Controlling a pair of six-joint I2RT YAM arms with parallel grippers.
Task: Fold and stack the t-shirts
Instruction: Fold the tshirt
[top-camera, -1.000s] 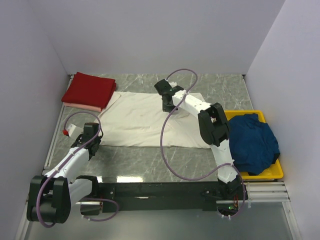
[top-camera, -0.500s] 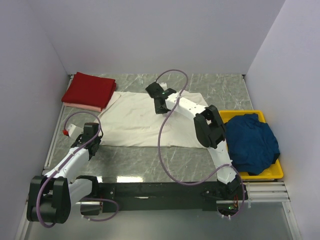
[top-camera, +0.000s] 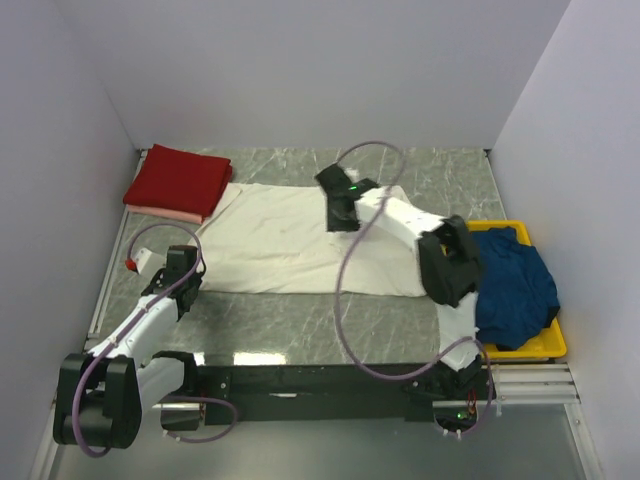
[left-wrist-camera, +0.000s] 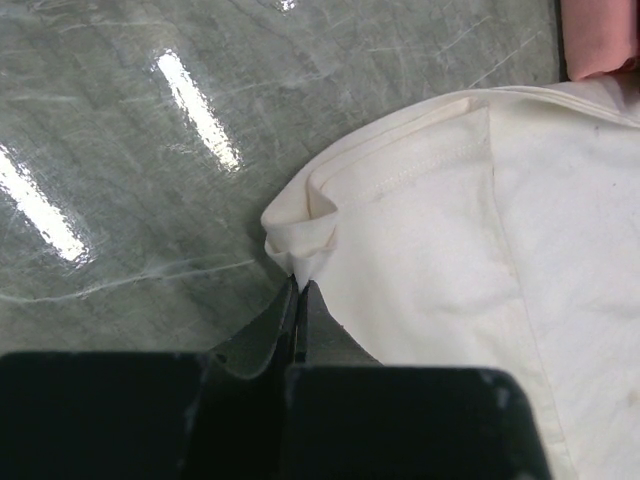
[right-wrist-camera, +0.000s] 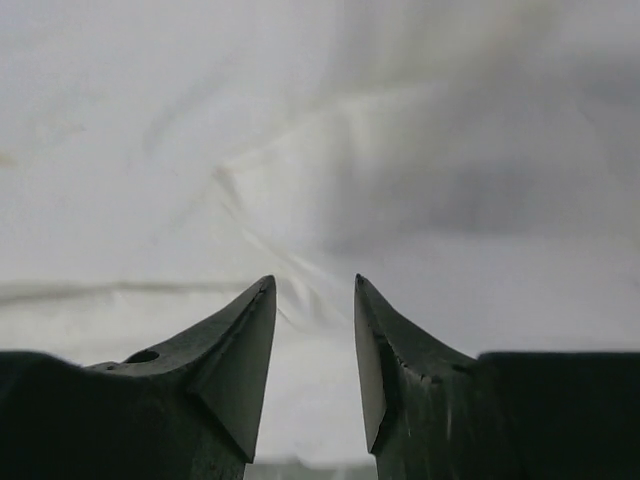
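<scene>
Now the right gripper (right-wrist-camera: 314, 280) hangs parted, empty, cream t-shirt (right-wrist-camera: 300, 120) beneath. Meanwhile the left gripper (left-wrist-camera: 298, 292) is closed, shirt corner at its tips.

Cream t-shirt (top-camera: 270, 240) covers the mid table. A bare marble table (top-camera: 280, 322) strip along its near edge is passable, and so is a narrower strip by the far wall (top-camera: 300, 80). Far-left corner is blocked by the dark red t-shirt (top-camera: 180, 178) stacked on the pink t-shirt (top-camera: 165, 212), just beside the cream one. Right side is blocked by the yellow bin (top-camera: 548, 345), heaped with the navy t-shirt (top-camera: 515, 285). Right arm (top-camera: 440, 262) crosses above the cream shirt's right end, and its purple cable (top-camera: 342, 310) loops over the near strip. Right gripper (right-wrist-camera: 315, 285) sits low over the cloth, jaws apart. Left gripper (left-wrist-camera: 300, 295) is pinched on the near-left shirt corner.
</scene>
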